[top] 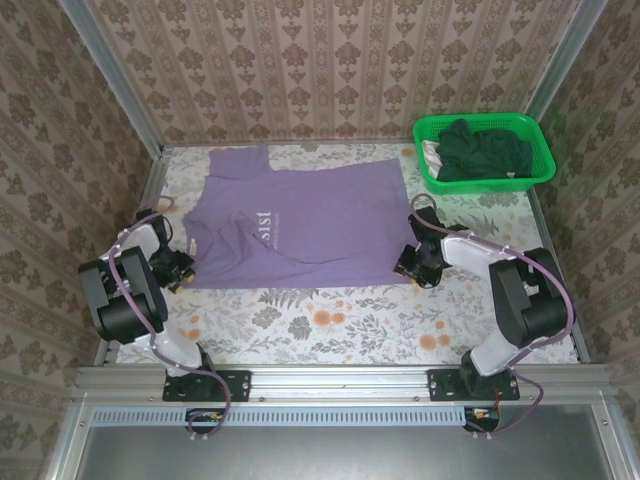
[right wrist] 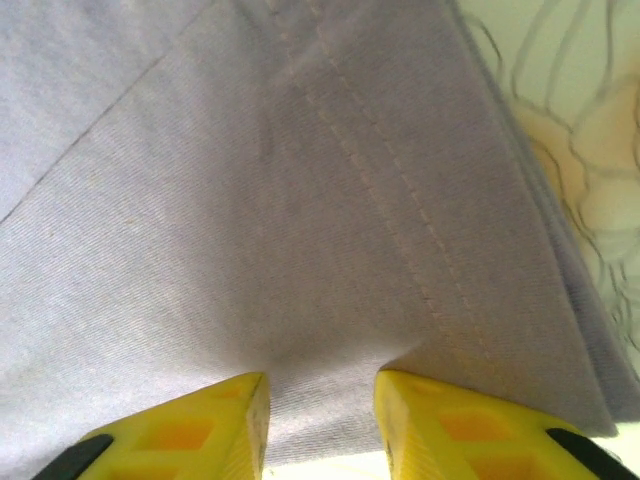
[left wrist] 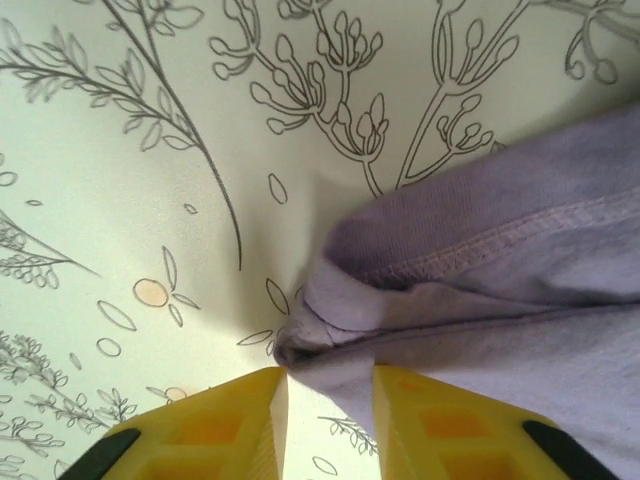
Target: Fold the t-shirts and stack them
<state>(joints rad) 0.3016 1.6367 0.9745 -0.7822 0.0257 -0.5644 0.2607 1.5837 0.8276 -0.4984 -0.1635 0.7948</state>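
Left pincer [left wrist: 325, 400] grasping purple t-shirt [top: 300, 215], right pincer [right wrist: 320, 410] part open (near hem) — green basket [top: 484, 150] of dark shirts [top: 482, 150] beyond.

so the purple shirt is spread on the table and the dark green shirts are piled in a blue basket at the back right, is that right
Not quite: the basket is bright green, not blue, as the top external view shows. The rest stands: the purple shirt lies spread on the table, and the dark green shirts are piled in that back-right basket.
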